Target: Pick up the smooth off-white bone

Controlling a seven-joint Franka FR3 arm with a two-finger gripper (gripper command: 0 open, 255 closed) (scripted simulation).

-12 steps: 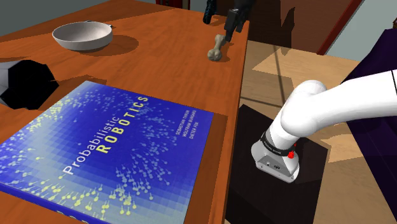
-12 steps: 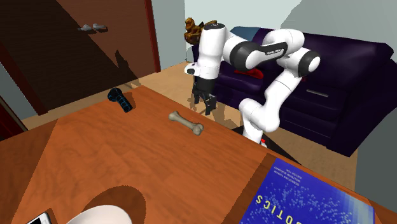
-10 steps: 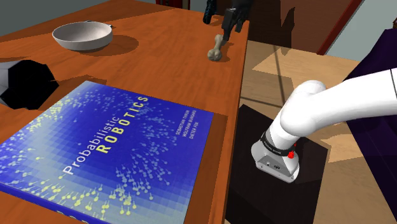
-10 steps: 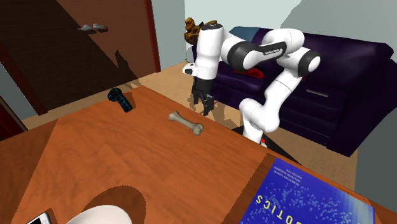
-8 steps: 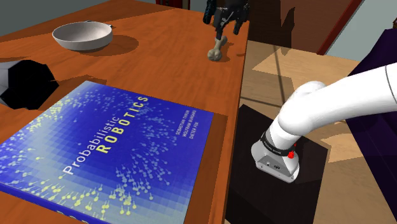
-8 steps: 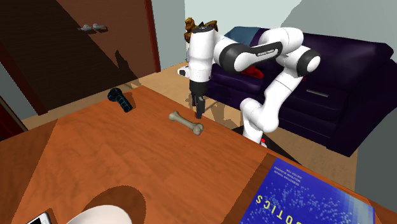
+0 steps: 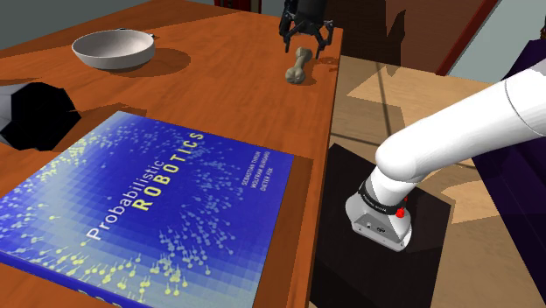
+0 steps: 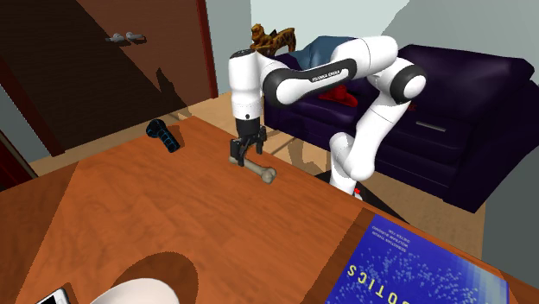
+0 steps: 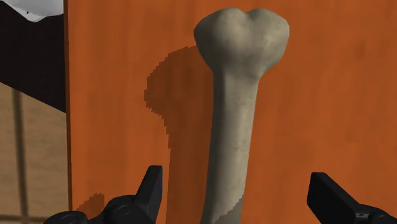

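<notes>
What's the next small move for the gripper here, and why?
Probably ease the gripper straight down a little before closing. Its open fingers straddle the bone near one end without touching it, and they appear to hang slightly above the table.

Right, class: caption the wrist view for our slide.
Open gripper straddling an off-white bone lying on the orange-brown table.

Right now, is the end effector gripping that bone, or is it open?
End effector: open, one side on each flank of the bone, not touching it, holding nothing.
</notes>
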